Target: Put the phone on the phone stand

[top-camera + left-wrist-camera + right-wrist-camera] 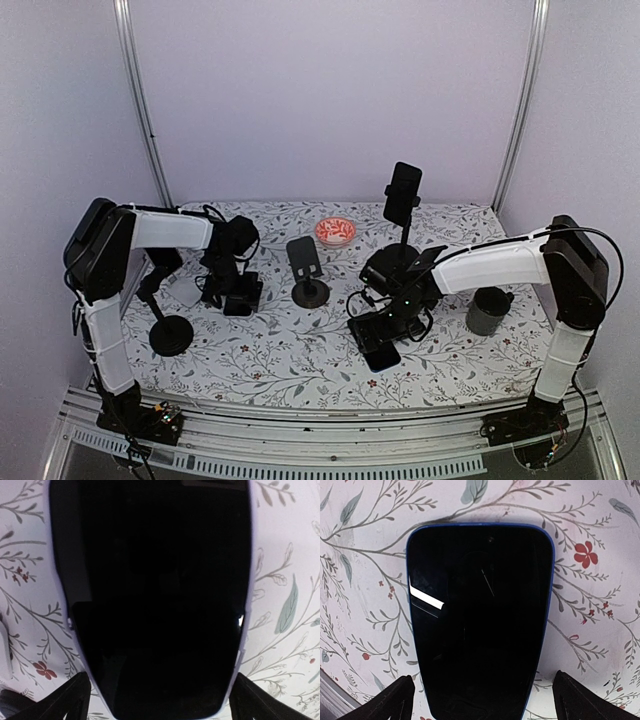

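Little is done yet: both phones lie flat on the surface [600,605]. The right tool [482,700] hangs with its fingers spread wide and the blue-edged phone [480,615] directly beneath, between the fingertips but unclamped. The left tool [160,702] is likewise spread over a pale-edged phone [155,595]. Grasping, lifting and seating remain. The empty phone stand [308,268] sits between the two tools. Bare cloth flanks each phone's long edges, giving the fingers room. A loaded stand [406,232] rises just beyond the right tool and may crowd a lift.

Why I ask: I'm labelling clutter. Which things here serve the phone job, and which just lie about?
Job: blue-edged phone, pale-edged phone, middle stand, left stand.
Lying about: red bowl, dark cup, loaded far stand.
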